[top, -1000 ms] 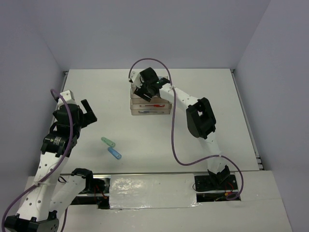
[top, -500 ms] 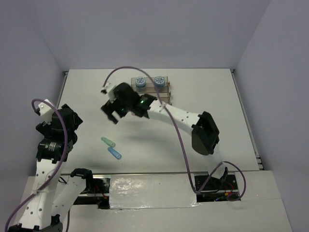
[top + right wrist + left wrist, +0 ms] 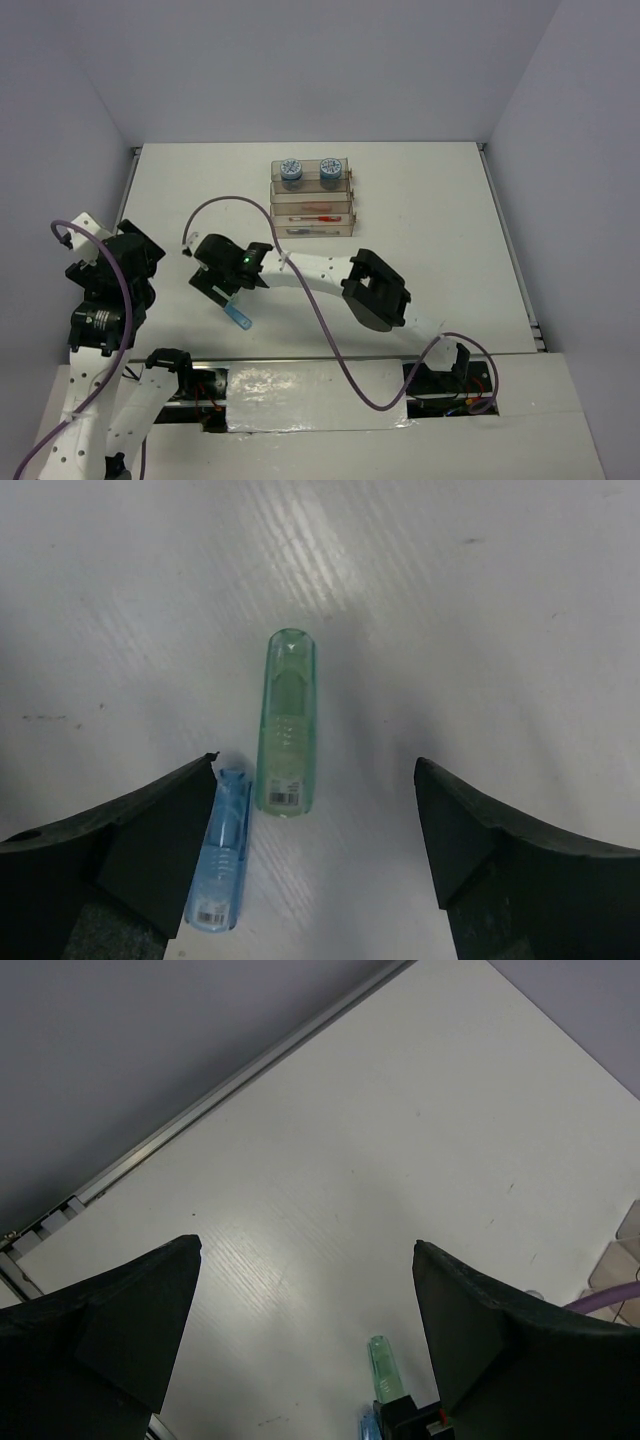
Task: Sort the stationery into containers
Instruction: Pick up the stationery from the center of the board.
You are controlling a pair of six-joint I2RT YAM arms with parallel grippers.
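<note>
A green capsule (image 3: 287, 723) and a blue capsule (image 3: 220, 855) lie side by side on the white table. My right gripper (image 3: 315, 810) is open just above them, with the green capsule between its fingers and the blue one by the left finger. In the top view the right gripper (image 3: 218, 288) covers the green capsule, and the blue capsule (image 3: 238, 318) shows just below it. The containers (image 3: 312, 228) stand at the back, with two blue rolls (image 3: 291, 170) in the far tray and a red pen (image 3: 318, 216) in another. My left gripper (image 3: 307, 1250) is open and empty, at the table's left side (image 3: 135, 250).
The left wrist view shows the green capsule (image 3: 383, 1368) and the right gripper's black finger (image 3: 410, 1418) at the bottom edge. The table's metal edge rail (image 3: 200, 1105) and grey wall run along the back left. A purple cable (image 3: 300, 290) trails along the right arm.
My right arm has swung from the containers down to the near left and now hovers over the two capsules. My left arm has drawn back toward the left edge.
</note>
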